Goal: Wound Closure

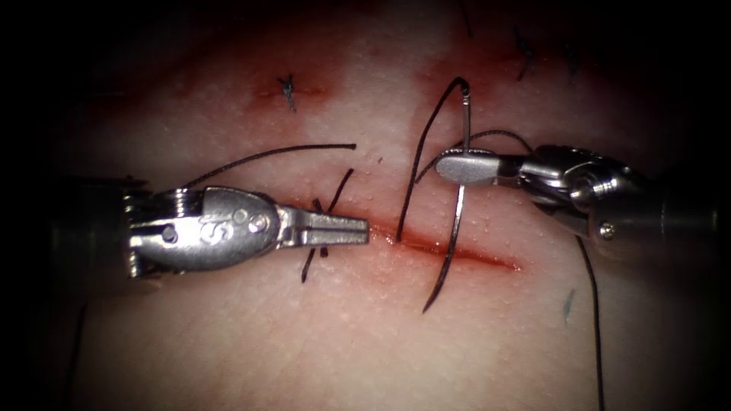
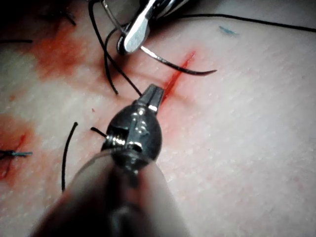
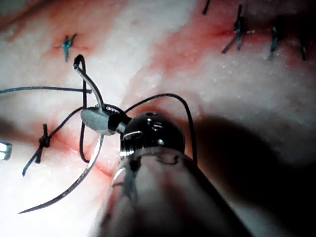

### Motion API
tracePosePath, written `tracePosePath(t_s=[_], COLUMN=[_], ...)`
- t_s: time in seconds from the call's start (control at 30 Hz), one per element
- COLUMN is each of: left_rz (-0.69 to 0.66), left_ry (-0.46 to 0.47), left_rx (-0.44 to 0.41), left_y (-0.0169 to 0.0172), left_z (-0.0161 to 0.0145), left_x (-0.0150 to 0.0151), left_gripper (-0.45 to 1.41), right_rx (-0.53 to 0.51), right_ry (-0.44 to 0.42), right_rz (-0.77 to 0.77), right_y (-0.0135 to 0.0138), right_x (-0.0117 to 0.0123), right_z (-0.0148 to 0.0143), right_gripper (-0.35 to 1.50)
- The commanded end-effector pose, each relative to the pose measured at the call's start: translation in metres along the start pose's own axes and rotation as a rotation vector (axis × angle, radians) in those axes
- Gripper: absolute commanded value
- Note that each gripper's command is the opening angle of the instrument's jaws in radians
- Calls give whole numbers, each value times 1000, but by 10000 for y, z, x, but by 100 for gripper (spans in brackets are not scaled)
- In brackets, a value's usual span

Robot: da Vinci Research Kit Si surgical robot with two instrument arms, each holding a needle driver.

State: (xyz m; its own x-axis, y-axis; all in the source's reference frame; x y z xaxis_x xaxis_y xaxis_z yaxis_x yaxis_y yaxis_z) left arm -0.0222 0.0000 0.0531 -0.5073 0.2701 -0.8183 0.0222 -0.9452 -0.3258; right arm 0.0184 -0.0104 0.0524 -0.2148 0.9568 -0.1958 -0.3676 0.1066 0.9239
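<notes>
The cut [image 1: 464,253] is a red line across the tissue [image 1: 365,335]. My right tool [image 1: 451,167] comes in from the right, jaws shut on the curved needle [image 1: 455,228] about a third of the way down from its thread end. The needle hangs across the cut, free of the tissue, its point [image 1: 426,308] on the near side. Thread [image 1: 415,164] runs from the needle's end down to the left end of the cut. My left tool [image 1: 364,230] lies at that end, jaws shut and holding nothing. The needle [image 3: 74,185] [image 2: 173,63] curves past the right tool [image 3: 94,120].
A tied stitch [image 1: 324,207] with dark tails sits just left of the open cut, partly under the left tool. Older stitches [image 1: 288,91] [image 1: 525,57] mark the far tissue. A loose thread [image 1: 266,154] lies above the left tool; another strand [image 1: 595,320] trails down at the right.
</notes>
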Motion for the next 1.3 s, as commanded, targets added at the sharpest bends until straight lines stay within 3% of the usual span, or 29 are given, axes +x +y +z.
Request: tracePosePath(t_s=[0.03, 0.17, 0.5, 0.77, 0.9, 1.3], left_rz=[-2, -2, 18, -5, -23, -42], left_ry=[-73, -172, -278, -352, -437, -437], left_rx=[-35, -83, -136, -153, -160, -187], left_y=[-2, -2, -19, -36, -40, -46], left_z=[16, 35, 78, 84, 89, 108], left_x=[-15, -32, -52, -74, -89, -99], left_gripper=[-45, -45, -45, -45, -45, -45], right_rx=[12, 14, 16, 14, 23, 39], right_ry=[8, 18, 25, 27, 36, 39], right_rz=[-29, -56, -115, -150, -155, -231], right_y=[2, 3, 2, 0, 0, 0], right_x=[-3, -2, -2, -4, -5, -9], right_z=[6, 4, 4, 5, 5, 9], right_gripper=[-35, -35, -35, -35, -35, -35])
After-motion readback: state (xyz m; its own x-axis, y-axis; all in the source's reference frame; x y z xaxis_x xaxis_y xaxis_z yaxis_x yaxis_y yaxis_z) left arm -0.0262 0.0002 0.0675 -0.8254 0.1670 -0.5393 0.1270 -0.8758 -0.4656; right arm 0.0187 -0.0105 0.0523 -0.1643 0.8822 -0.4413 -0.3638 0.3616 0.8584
